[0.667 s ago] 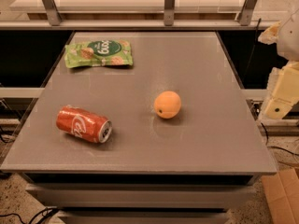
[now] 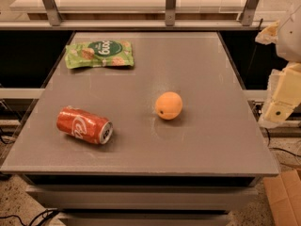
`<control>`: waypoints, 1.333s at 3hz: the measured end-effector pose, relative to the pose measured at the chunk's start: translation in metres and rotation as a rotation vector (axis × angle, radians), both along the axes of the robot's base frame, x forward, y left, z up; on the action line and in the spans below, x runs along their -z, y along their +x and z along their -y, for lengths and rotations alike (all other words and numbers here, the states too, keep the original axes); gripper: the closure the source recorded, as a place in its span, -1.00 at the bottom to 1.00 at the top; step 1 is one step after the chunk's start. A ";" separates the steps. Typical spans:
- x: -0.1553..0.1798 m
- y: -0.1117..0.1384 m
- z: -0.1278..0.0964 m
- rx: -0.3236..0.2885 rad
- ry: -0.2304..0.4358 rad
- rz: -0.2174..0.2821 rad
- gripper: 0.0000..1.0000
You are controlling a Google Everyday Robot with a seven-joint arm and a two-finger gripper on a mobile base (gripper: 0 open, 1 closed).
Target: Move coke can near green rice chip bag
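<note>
Coke can (image 2: 84, 125): red, white script, lying on its side at the lower left of the frame, silver top turned toward the lower right. It rests on the grey table (image 2: 202, 65) near the left and front edges.

Green rice chip bag (image 2: 99, 54): flat, light green with a dark green oval logo, lying at the upper left of the frame near the table's far left corner. It is well apart from the can, with bare tabletop between them.

Orange fruit (image 2: 169, 105): round, standing alone near the middle of the frame, right of the can and lower right of the bag, touching neither.

Gripper (image 2: 282, 98): cream-coloured, at the right edge of the frame, off the table's right side and hanging beside it, well apart from all three items. It holds nothing that can be seen; it is wide open. A white arm section (image 2: 289, 36) sits above it.

Cardboard box (image 2: 284, 199): brown, on the floor at the lower right corner.
</note>
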State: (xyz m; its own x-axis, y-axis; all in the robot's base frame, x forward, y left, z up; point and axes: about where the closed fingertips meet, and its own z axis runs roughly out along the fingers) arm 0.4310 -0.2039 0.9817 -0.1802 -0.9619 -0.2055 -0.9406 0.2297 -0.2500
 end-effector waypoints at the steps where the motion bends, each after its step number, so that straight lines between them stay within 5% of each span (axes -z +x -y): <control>1: -0.005 -0.016 -0.046 -0.090 0.018 -0.020 -1.00; 2: -0.016 -0.034 -0.108 -0.194 0.024 -0.009 -1.00; 3: -0.021 -0.035 -0.115 -0.200 0.026 0.008 -1.00; 4: -0.011 -0.024 -0.152 -0.254 0.022 0.000 -1.00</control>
State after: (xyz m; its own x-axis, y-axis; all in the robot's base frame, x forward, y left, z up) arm 0.4066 -0.0519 0.9926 0.0664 -0.9715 -0.2274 -0.9688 -0.0083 -0.2476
